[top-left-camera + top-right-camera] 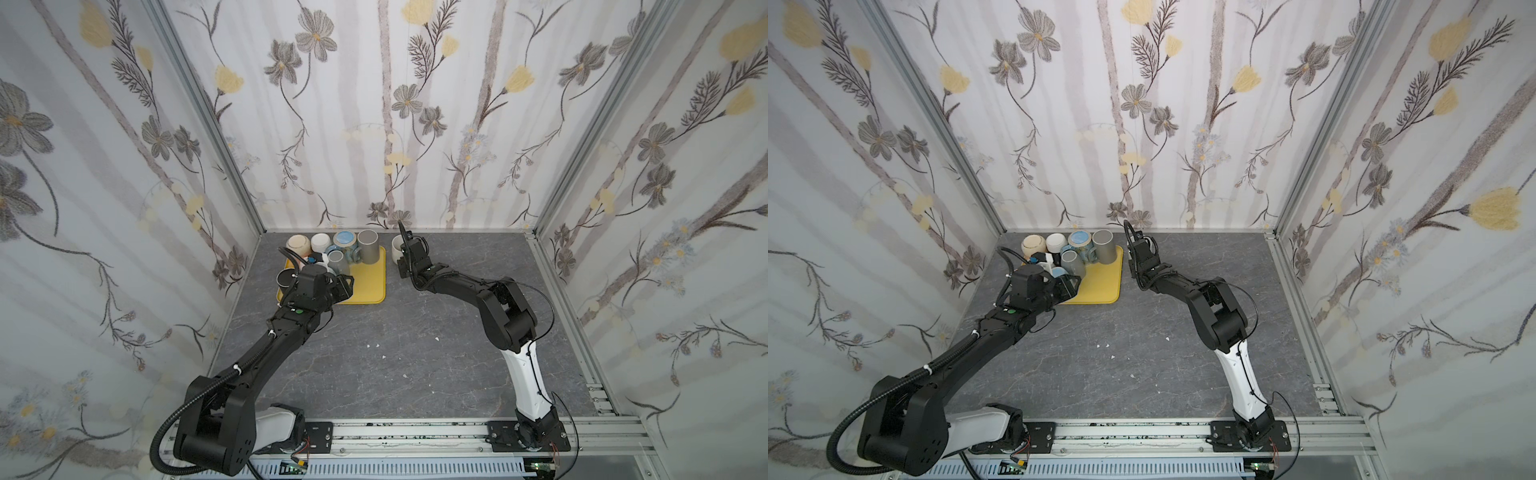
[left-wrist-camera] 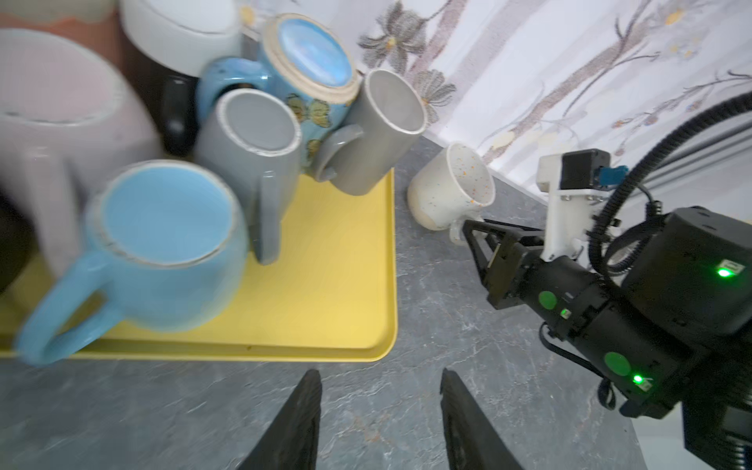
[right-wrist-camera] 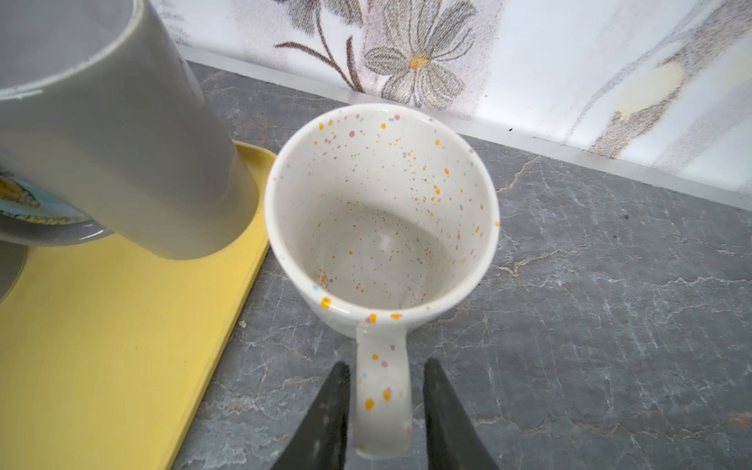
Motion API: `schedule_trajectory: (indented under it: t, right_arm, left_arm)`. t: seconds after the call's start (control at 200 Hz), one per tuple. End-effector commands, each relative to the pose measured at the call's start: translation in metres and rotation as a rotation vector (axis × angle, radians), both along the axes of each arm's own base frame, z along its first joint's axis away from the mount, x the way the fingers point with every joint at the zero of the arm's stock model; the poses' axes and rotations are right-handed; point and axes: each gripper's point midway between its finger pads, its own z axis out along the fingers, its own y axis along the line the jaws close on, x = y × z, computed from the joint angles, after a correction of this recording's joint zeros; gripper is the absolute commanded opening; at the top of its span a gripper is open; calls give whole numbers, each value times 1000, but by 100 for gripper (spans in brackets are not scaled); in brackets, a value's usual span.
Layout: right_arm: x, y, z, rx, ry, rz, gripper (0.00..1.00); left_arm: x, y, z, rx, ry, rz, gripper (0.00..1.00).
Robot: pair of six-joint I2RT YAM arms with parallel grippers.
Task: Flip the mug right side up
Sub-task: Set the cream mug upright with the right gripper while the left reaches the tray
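The white speckled mug (image 3: pixel 382 228) stands upright, mouth up, on the grey table just beside the yellow tray (image 3: pixel 101 346); it also shows in the left wrist view (image 2: pixel 451 191) and in a top view (image 1: pixel 398 244). My right gripper (image 3: pixel 386 364) is open, its jaws on either side of the mug's handle (image 3: pixel 382 390) with small gaps, not squeezing it. My left gripper (image 2: pixel 379 372) is open and empty over bare table, close to the tray's near edge (image 2: pixel 325 285).
The tray (image 1: pixel 368 286) is crowded with several mugs: a light blue one (image 2: pixel 162 228), two grey ones (image 2: pixel 252 134) (image 2: pixel 386 114), an upside-down blue patterned one (image 2: pixel 313 53), white and black ones behind. The back wall is close behind the speckled mug.
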Motion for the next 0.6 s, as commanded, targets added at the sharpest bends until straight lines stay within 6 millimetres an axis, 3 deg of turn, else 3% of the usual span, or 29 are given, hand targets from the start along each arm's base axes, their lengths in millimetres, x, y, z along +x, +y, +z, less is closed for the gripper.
schedule_trajectory:
  t: [0.0, 0.12, 0.225, 0.36, 0.595]
  right_arm:
    - [-3, 5, 14, 37, 1, 20, 39]
    - [-7, 10, 28, 72, 3, 38, 45]
    - [-13, 11, 45, 99, -7, 50, 50]
    - [-21, 10, 58, 127, 0, 62, 53]
    - [-45, 10, 76, 195, 16, 87, 54]
  left_arm:
    - [-10, 35, -11, 135, 37, 66, 54]
    - [-8, 66, -14, 216, 65, 131, 71]
    - [-1, 66, -13, 275, 15, 37, 83]
    - [14, 73, -9, 310, 5, 26, 86]
    - [47, 70, -36, 326, 81, -56, 83]
